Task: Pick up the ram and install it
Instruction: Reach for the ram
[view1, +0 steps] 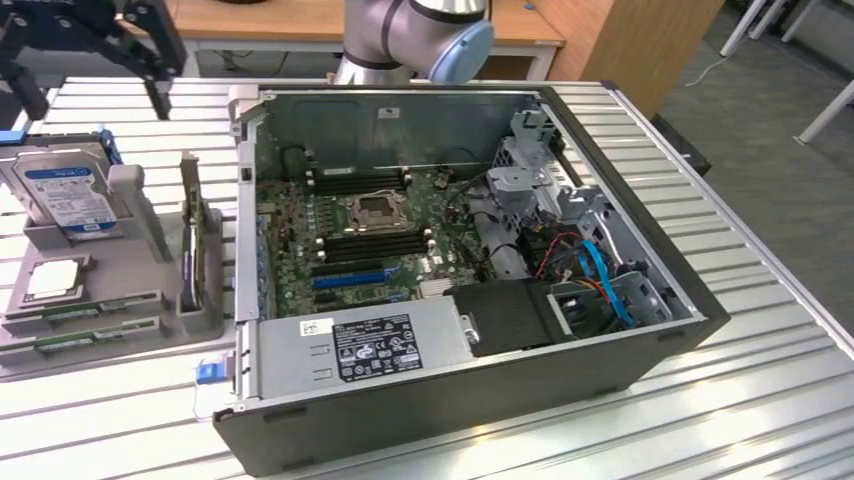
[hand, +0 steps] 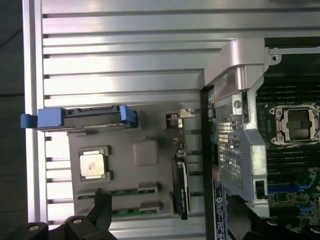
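While wide open, end effector (view1: 94, 105) empty

The gripper (view1: 91, 95) and the arm (view1: 400, 30) are cut off by the exterior view's upper edge. The ram (view1: 83, 309) sits sunk in its tray (view1: 127, 280), its chips too small to tell. The print on the power supply label (view1: 376, 345) is unreadable.
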